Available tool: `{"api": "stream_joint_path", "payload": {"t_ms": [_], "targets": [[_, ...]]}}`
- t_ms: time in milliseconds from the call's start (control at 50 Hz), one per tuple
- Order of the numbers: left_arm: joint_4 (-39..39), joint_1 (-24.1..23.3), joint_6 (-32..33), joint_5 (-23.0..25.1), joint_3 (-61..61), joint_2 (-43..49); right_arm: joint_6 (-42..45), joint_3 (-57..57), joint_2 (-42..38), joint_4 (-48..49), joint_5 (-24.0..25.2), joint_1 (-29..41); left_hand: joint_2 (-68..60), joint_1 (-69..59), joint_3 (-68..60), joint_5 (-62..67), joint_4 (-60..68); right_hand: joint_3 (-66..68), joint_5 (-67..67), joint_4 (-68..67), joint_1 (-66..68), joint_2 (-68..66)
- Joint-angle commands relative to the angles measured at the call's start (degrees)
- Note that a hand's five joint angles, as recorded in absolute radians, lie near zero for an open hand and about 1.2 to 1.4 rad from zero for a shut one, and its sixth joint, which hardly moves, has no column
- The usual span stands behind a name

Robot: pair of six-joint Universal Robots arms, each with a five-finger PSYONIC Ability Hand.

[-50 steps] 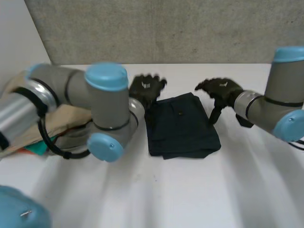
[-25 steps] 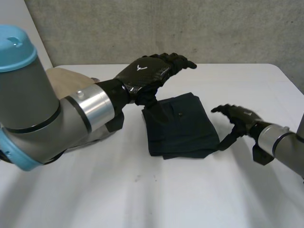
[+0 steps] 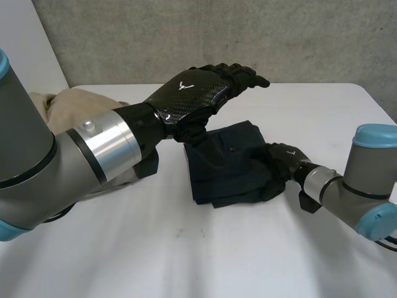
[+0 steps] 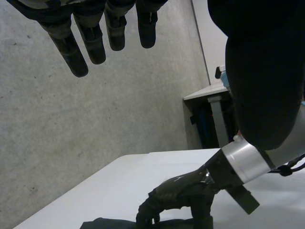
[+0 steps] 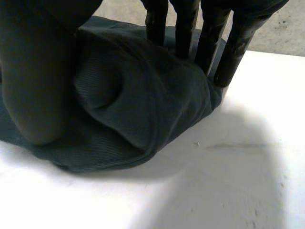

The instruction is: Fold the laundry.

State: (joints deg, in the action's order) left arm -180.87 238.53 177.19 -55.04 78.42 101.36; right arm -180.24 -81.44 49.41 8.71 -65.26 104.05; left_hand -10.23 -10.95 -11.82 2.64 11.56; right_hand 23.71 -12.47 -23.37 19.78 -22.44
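White table (image 3: 186,261) (grey wall (image 3: 186,37) behind)

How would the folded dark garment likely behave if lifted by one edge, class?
Probably floppy: the dark garment bunches into a soft ridge between the right hand's thumb and fingers. Its stacked layers would likely sag and unfold, being loose rather than fastened.

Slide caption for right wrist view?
Right hand pinching a bunched edge of the dark folded garment on the white table.

cloths: 2 – dark cloth (image 3: 232,166) ×1, beige heap (image 3: 69,104) ×1 at desk's left edge | hands: 2 – left hand (image 3: 195,93), right hand (image 3: 280,162) | arms: 2 – left arm (image 3: 74,164), right arm (image 3: 363,195) | desk (image 3: 186,248): 1
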Motion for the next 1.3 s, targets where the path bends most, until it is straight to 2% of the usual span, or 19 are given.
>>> {"api": "stream_joint_path", "payload": {"t_ms": [20,40,60,220,380,660,740,900,1120,1140,1160,1180,1300], "targets": [[0.0,0.0,0.0,0.0,0.1,0.2,-0.2,4.8,-3.3,-0.1,-1.6,0.5,-0.2,0.6,1.4,-2.3,-1.2,35.1,-36.3,-35.4,39.0,-36.4],[-0.1,0.0,0.0,0.0,0.2,0.2,-0.5,5.9,-3.5,-0.1,-2.4,0.5,-0.2,0.6,1.4,-2.3,-1.2,50.0,-51.2,-50.3,53.9,-51.2],[-0.2,0.0,0.0,0.1,0.2,0.3,-0.7,6.5,-3.5,-0.1,-2.8,0.4,-0.2,0.6,1.4,-2.3,-1.2,56.2,-57.5,-56.6,60.2,-57.5],[-0.3,0.0,0.1,0.1,0.3,0.9,-1.4,14.4,-4.9,0.0,-7.7,-1.2,0.0,0.7,1.6,-2.4,-1.3,56.3,-57.5,-56.6,60.2,-57.6],[-0.3,0.0,0.2,0.1,0.2,1.0,1.0,25.8,-10.4,-2.6,-9.1,-12.0,0.0,0.7,1.6,-2.4,-1.3,56.3,-57.5,-56.6,60.2,-57.6],[-0.4,-0.1,0.2,0.0,0.2,2.2,19.0,59.3,-30.3,-13.8,-16.1,-20.5,0.0,0.7,1.6,-2.4,-1.3,56.3,-57.5,-56.6,60.2,-57.6],[-0.3,0.0,0.2,-0.1,0.3,2.4,23.7,64.8,-33.5,-15.1,-18.4,-22.0,0.0,0.7,1.6,-2.4,-1.3,56.3,-57.5,-56.6,60.2,-57.6],[-0.4,0.1,0.2,-0.1,1.1,2.4,32.0,67.0,-36.2,-15.0,-22.9,-24.2,0.0,0.7,1.6,-2.4,-1.3,56.3,-57.5,-56.6,60.2,-57.6],[-0.4,0.1,0.2,0.0,0.9,2.4,32.4,69.4,-37.0,-13.6,-24.2,-25.7,0.0,0.7,1.6,-2.4,-1.3,56.3,-57.5,-56.6,60.2,-57.6],[-0.4,0.1,0.2,-0.1,1.0,2.4,32.5,69.3,-37.0,-13.4,-24.5,-25.7,0.0,0.7,1.6,-2.4,-1.3,33.0,-34.3,-33.4,37.0,-34.3],[-0.4,0.1,0.2,0.0,1.0,2.4,32.5,69.2,-37.0,-13.2,-24.6,-25.7,0.0,0.7,1.6,-2.4,-1.3,2.3,-3.6,-2.7,6.3,-3.6],[-0.4,0.1,0.2,0.0,1.0,2.4,32.5,69.1,-37.0,-13.1,-24.8,-25.7,0.0,0.7,1.6,-2.4,-1.3,-13.7,12.5,13.4,-9.8,12.4],[-0.4,0.1,0.2,-0.1,1.0,2.3,32.7,65.8,-35.6,-12.8,-26.6,-25.3,0.0,0.7,1.6,-2.4,-1.3,-13.7,12.5,13.4,-9.8,12.4]]}}
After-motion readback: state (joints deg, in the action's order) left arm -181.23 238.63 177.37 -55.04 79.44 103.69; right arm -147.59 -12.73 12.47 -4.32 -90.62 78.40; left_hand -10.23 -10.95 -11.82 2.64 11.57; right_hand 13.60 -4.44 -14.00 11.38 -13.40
